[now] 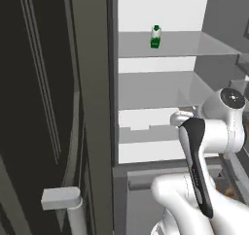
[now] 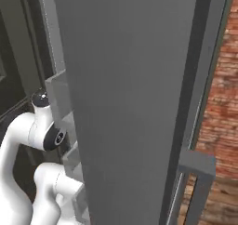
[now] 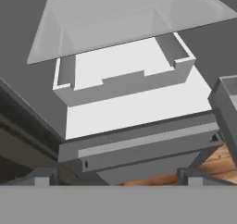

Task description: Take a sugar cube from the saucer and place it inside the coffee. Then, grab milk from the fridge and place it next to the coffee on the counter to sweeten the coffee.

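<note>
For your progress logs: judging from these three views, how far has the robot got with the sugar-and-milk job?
Done: the fridge stands open, its white shelves exposed. The sugar step cannot be judged here. In hand: nothing yet; the end effector is open and empty, looking at the lower drawer. Left: reach the milk on the upper shelf, grasp it, and carry it to the counter beside the coffee.

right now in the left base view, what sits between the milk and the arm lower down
Below the milk on its glass shelf comes a second, bare shelf, then the white drawer.
</note>
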Controlling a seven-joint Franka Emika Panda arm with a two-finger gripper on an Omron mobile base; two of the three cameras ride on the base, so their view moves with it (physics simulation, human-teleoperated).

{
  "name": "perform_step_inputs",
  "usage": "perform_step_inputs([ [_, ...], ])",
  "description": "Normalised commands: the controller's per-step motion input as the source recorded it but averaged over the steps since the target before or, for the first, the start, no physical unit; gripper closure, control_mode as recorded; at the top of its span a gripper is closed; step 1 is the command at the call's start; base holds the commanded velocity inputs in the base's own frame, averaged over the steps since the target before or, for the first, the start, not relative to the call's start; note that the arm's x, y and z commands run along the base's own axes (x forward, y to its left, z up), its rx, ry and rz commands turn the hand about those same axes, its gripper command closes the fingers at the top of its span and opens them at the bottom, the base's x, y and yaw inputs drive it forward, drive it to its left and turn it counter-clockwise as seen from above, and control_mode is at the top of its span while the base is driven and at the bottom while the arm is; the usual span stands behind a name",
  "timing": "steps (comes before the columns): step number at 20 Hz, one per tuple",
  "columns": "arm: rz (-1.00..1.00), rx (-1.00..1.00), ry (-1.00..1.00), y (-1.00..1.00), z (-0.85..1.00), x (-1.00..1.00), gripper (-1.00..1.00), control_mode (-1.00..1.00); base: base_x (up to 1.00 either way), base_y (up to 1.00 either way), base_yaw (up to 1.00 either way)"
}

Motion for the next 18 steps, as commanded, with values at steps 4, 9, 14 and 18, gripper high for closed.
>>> perform_step_inputs([
  [4, 0.0, 0.0, 0.0, 0.0, 0.0, 0.0, -1.0, 1.0, 0.68, 0.11, -0.07],
  [9, 0.0, 0.0, -0.1, 0.04, 0.29, 0.27, -1.0, -1.0, 0.22, 0.03, 0.0],
  [14, 0.0, -0.06, -0.21, 0.08, 0.85, 0.29, -1.0, -1.0, 0.0, 0.0, 0.0],
  [18, 0.0, -0.08, -0.16, 0.06, 1.0, 0.03, -1.0, -1.0, 0.0, 0.0, 0.0],
])
